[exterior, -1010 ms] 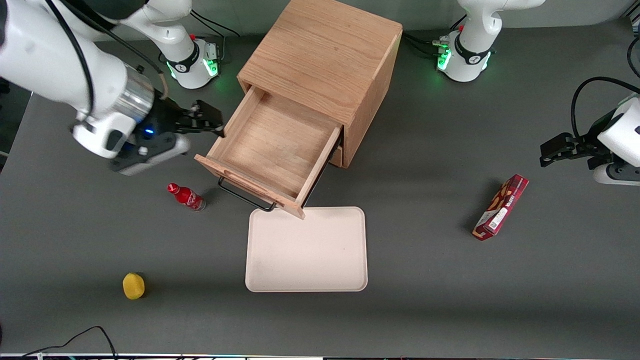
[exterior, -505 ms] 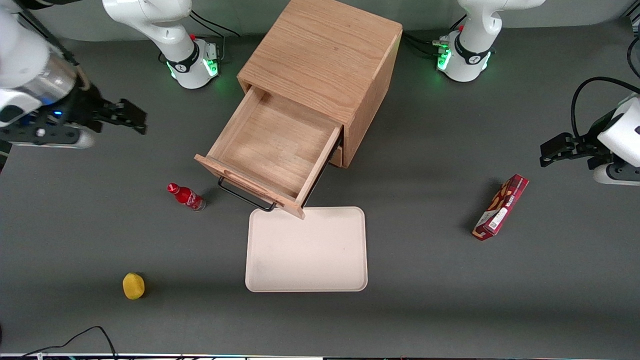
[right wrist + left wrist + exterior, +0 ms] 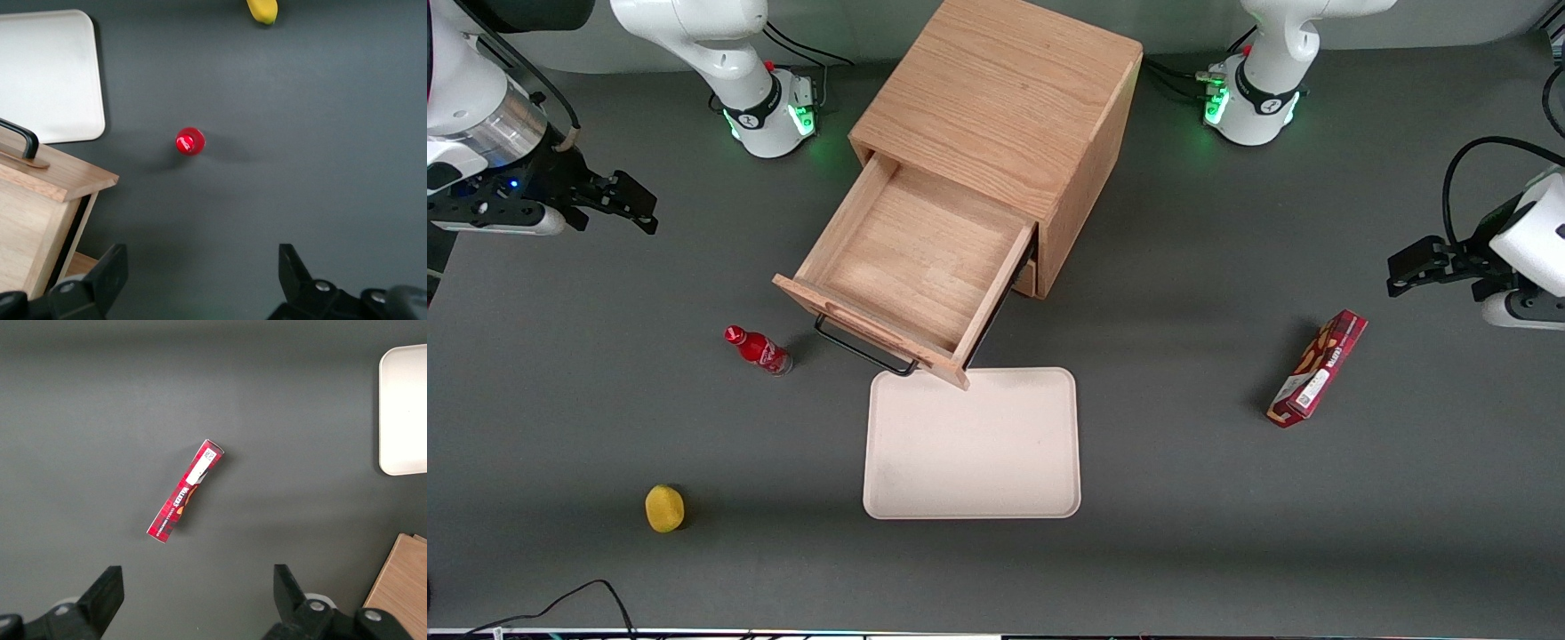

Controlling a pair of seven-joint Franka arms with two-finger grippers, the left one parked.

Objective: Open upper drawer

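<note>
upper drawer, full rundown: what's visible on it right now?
The upper drawer is a wide, shallow light-oak box, pulled far out of the wooden cabinet and empty inside. A thin black bar handle runs along its front panel. One front corner overhangs the cream tray's edge; contact can't be judged. The gripper, fingers open, hangs above the table toward the working arm's end, clear of the drawer and holding nothing.

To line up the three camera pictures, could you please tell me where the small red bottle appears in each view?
Front view: the red bottle stands on the table beside the upper drawer, which is pulled out, toward the working arm's end.
Right wrist view: the bottle is seen cap-on from above; the gripper hangs open above the table.
Left wrist view: not in it.
Shared landmark: the white tray.
</note>
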